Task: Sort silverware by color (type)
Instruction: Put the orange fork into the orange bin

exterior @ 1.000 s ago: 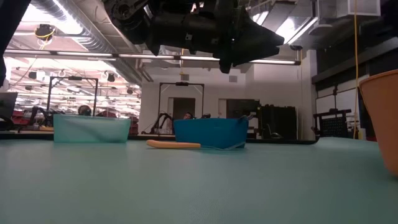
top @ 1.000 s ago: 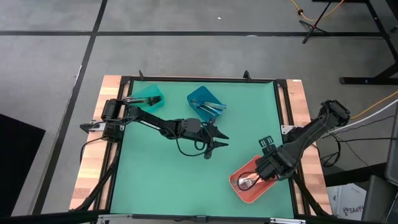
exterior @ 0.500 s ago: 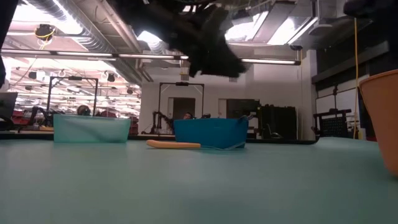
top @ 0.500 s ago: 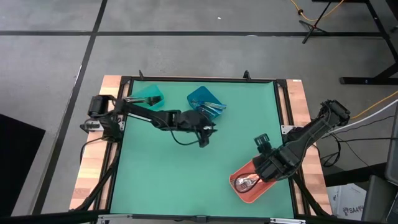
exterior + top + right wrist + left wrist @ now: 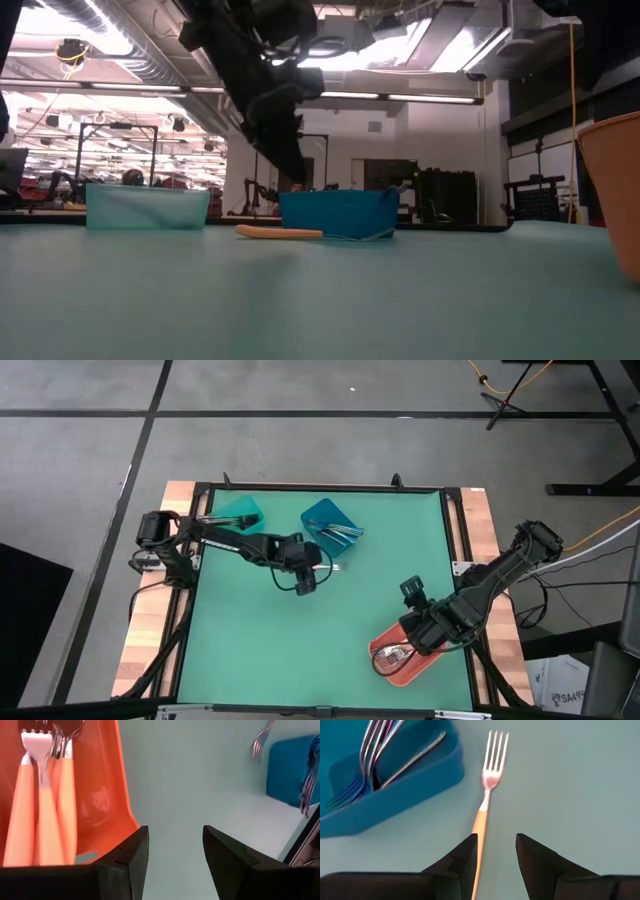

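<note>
- Left gripper [image 5: 495, 852]: fingers parted, grasping nothing, poised over the handle of a lone fork [image 5: 486, 810].
- Right gripper [image 5: 174, 845]: fingers spread, empty, hanging at the rim of the red bin [image 5: 400, 660].
- Fork: gold handle, silver head, flat on the green surface [image 5: 300, 650], just beside the blue bin [image 5: 322, 520].
- Step, as judged: lining up to pick the stray fork; next calls for lowering and closing across its thin handle.
- Red bin: holds matching gold-handled forks [image 5: 42, 795], its likely destination.
- Blue bin: bluish forks [image 5: 375, 750] inside.
- Teal bin [image 5: 238, 512]: farther left.

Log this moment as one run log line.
left gripper: open above gold-handled fork | right gripper: open beside red bin
</note>
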Action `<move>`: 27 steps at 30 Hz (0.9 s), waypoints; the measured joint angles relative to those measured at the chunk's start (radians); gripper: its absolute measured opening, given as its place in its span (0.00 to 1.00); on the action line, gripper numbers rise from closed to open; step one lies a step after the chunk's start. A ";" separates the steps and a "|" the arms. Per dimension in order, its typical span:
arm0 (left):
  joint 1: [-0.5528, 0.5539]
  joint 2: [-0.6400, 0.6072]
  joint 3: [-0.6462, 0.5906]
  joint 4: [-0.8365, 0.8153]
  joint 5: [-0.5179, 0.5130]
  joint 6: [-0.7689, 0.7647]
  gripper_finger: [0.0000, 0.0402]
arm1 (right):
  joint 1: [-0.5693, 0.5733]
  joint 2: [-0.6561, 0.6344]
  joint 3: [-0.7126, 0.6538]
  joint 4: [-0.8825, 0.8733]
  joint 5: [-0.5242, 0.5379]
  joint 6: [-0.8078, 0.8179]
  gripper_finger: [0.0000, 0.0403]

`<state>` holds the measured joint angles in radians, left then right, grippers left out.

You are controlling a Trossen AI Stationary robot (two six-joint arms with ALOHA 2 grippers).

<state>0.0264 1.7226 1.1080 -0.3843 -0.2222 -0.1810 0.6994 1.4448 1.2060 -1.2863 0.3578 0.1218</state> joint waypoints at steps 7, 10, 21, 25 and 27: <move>0.035 0.000 0.000 -0.056 0.002 0.000 0.32 | 0.000 0.000 0.000 0.024 0.001 0.000 0.43; 0.052 0.000 0.000 -0.056 0.003 0.000 0.32 | 0.000 0.000 0.000 0.032 0.001 0.000 0.43; 0.074 0.006 0.000 -0.053 0.029 0.000 0.32 | 0.000 0.000 0.000 0.036 0.001 0.000 0.43; 0.074 0.041 0.000 -0.049 0.030 0.000 0.32 | 0.000 0.000 -0.001 0.036 0.001 0.000 0.43; 0.074 0.069 0.000 -0.048 0.033 0.000 0.32 | 0.000 0.000 -0.001 0.037 0.001 0.000 0.43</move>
<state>0.1001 1.7913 1.1084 -0.4328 -0.1894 -0.1808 0.6994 1.4448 1.2053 -1.2491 0.3589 0.1215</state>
